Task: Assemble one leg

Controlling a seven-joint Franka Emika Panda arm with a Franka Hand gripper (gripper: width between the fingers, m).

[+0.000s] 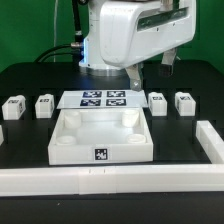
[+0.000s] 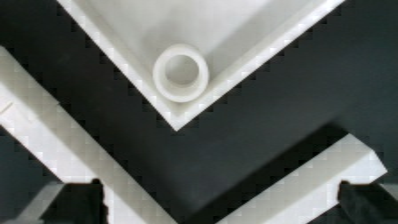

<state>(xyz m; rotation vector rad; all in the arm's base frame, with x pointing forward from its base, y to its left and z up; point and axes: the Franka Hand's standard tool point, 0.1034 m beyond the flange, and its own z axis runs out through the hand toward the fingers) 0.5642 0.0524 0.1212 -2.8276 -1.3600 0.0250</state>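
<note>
Legs were your task parts, four alike, and none of them was held. They were small white blocks standing in a row across the middle of the table. One leg (image 1: pixel 12 107) stood by the table edge on the exterior view's left, with a second leg (image 1: pixel 44 104) just beside it toward the centre. A third leg (image 1: pixel 157 102) and a fourth leg (image 1: pixel 185 101) stood as a pair nearer the edge on the exterior view's right.

Between the two pairs lay the marker board (image 1: pixel 103 98). In front of it, toward the near edge, sat the panel (image 1: pixel 70 150) with its round corner sockets facing up. A white rail (image 1: pixel 110 179) ran along the near edge and turned up the edge on the exterior view's right.

Your gripper (image 2: pixel 210 205) hung above the table toward the near edge on the exterior view's right, well clear of every leg. In the wrist view its fingertips (image 2: pixel 71 203) were spread wide apart with nothing between them. That view also showed one corner of the panel and its socket (image 2: pixel 178 72).
</note>
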